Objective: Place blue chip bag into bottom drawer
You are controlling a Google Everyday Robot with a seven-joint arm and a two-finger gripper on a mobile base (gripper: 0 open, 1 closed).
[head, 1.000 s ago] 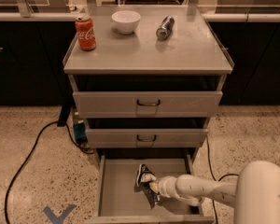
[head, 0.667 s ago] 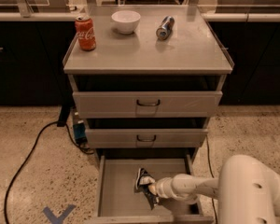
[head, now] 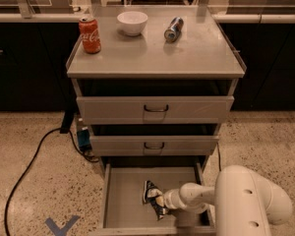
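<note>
Speckled floor [head: 34, 132] lies around the bottom drawer [head: 125, 195], which stands pulled open. The chip bag [head: 150, 191] sits crumpled near the centre inside that drawer, at or just above its floor. The gripper [head: 160, 200] reaches in from the right, its jaws pinching the bag's middle. Its white arm [head: 196, 198] runs back toward the lower right corner. Above are the middle drawer [head: 154, 145] and top drawer [head: 155, 109]. On the tabletop [head: 152, 55] a red can [head: 90, 35] stands at left and a white bowl [head: 132, 22] near the back. A blue can [head: 173, 29] lies on its side just right of the bowl. A black cable [head: 24, 171] curls over the floor at left, near a blue tape mark [head: 61, 226].
</note>
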